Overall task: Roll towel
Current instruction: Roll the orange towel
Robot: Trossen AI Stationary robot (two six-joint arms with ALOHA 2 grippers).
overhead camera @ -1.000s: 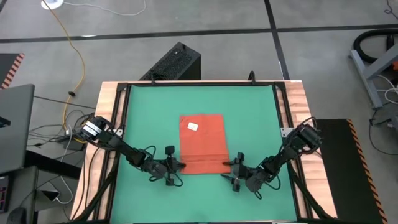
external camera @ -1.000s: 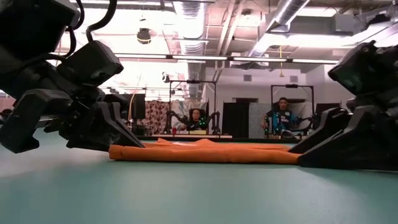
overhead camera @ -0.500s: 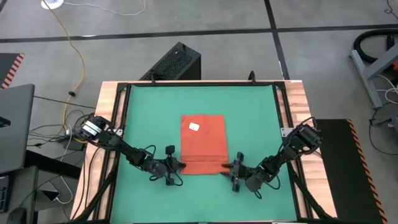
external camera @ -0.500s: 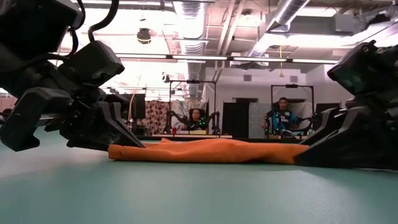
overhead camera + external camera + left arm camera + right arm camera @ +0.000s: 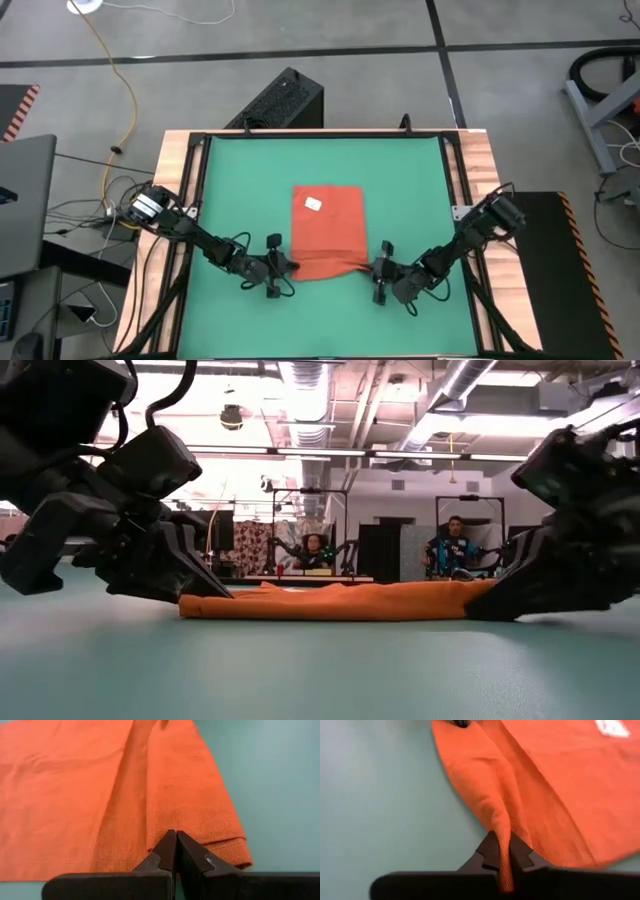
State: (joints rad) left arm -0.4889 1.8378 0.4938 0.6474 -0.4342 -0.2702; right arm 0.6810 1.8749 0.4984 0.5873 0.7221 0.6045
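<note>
Green-matted bench [image 5: 230, 180] bearing soft orange-red cloth towel [image 5: 327, 222] at centre, one near corner pinched by right gripper [image 5: 375, 271], left gripper shut on top of the other; best turned over evenly, level and together.

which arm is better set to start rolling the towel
Right, probably. The right gripper is shut on the towel, its corner pinched down at the mat. The left gripper is shut at the other corner, still flat.
</note>
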